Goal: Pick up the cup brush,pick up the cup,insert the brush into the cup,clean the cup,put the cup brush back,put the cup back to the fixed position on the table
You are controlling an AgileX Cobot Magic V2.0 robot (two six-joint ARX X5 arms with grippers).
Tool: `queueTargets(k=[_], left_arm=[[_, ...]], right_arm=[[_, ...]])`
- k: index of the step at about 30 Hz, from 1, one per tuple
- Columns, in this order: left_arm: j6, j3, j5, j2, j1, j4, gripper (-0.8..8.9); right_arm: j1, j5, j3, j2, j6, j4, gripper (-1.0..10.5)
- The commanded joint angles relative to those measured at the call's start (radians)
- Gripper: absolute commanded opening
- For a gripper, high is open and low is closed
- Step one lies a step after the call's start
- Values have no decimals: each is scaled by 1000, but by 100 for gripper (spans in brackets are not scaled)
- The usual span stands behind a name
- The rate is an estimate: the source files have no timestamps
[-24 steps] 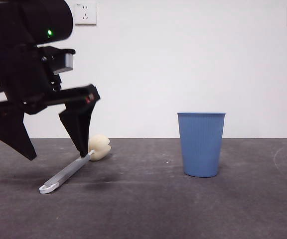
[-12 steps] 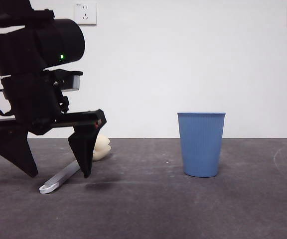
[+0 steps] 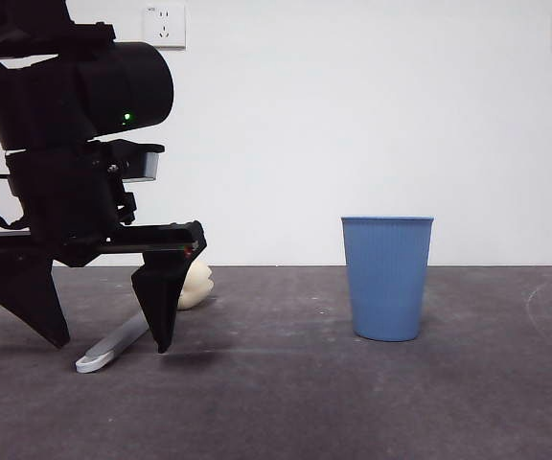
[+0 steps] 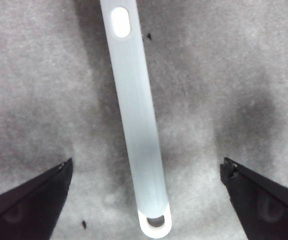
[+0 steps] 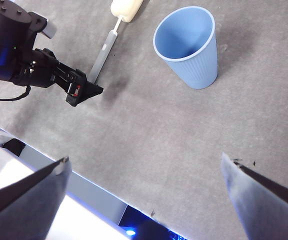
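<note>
Left gripper: jaws spread wide, low over the table, straddling the brush handle; neither black, wedge-shaped jaw touched the handle.
Right gripper: jaws spread wide, empty, held high above the table, well apart from every object.
Cup brush: lying flat on the table at the left; slim, smooth pale-grey handle with an oval inset and a white looped end nearest the camera; lumpy cream sponge head at the far end.
Cup: upright on the table at the right, well apart from the brush; blue, finely ribbed, tapering to a narrower base, open mouth empty in the right wrist view.
Table: dark grey, rough, mottled.
</note>
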Motion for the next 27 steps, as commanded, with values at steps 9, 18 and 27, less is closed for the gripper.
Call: queueTargets(k=[9, 18, 27], left_arm=[[-52, -4, 24, 42, -18, -19, 207], [-49, -3, 48, 26, -16, -41, 53], [-49, -2, 50, -40, -15, -43, 53]], right_arm=[[2, -2, 0, -1, 14, 5, 505], [2, -2, 0, -1, 14, 5, 505], [2, -2, 0, -1, 14, 5, 505]])
